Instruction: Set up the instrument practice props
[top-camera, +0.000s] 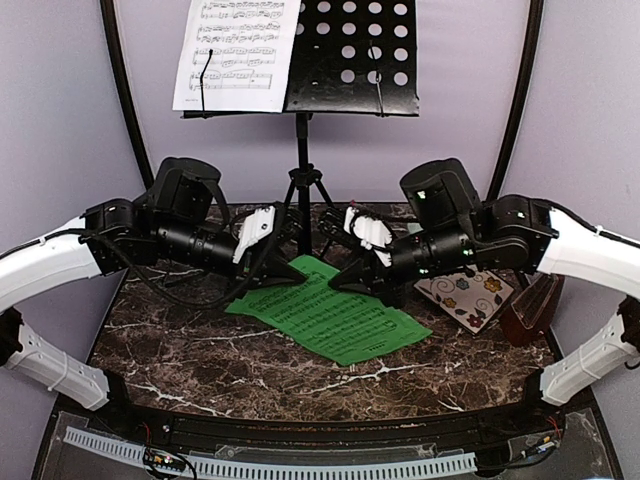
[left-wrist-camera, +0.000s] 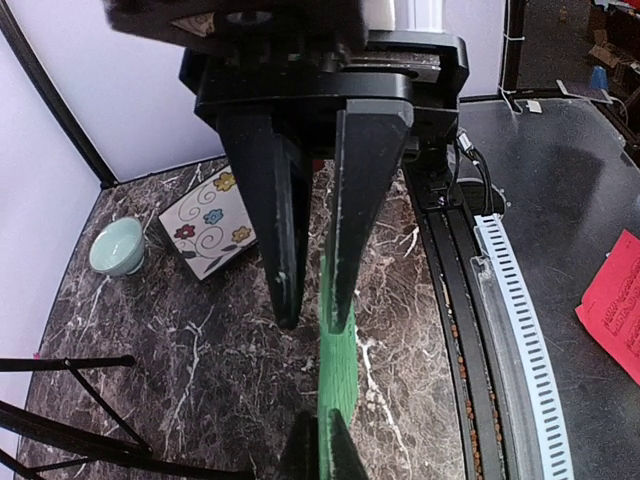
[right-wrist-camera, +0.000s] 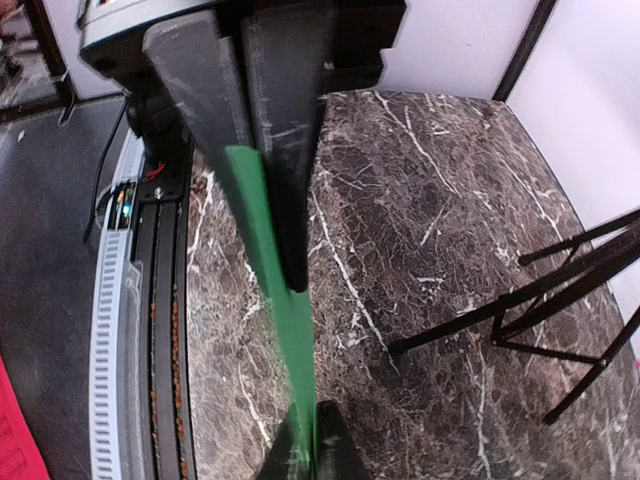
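The green music sheet (top-camera: 340, 312) hangs high over the marble table, pinched at its far edge by my left gripper. My left gripper (top-camera: 288, 272) is shut on its left part; in the left wrist view the green sheet (left-wrist-camera: 340, 380) runs edge-on along the inner face of one finger (left-wrist-camera: 365, 200). My right gripper (top-camera: 347, 280) is slightly open around the right part, and there the sheet (right-wrist-camera: 290, 340) shows between the jaws. The black music stand (top-camera: 350, 55) rises behind on tripod legs, with the white music sheet (top-camera: 235, 50) on its left half. The reddish-brown metronome (top-camera: 530, 305) stands at far right.
A square floral plate (top-camera: 470, 295) lies by the right arm, next to the metronome. A small pale-green bowl (left-wrist-camera: 117, 247) sits beyond the plate (left-wrist-camera: 208, 230). Tripod legs (right-wrist-camera: 560, 290) spread over the table's back middle. A perforated white strip (top-camera: 300, 465) lines the near edge.
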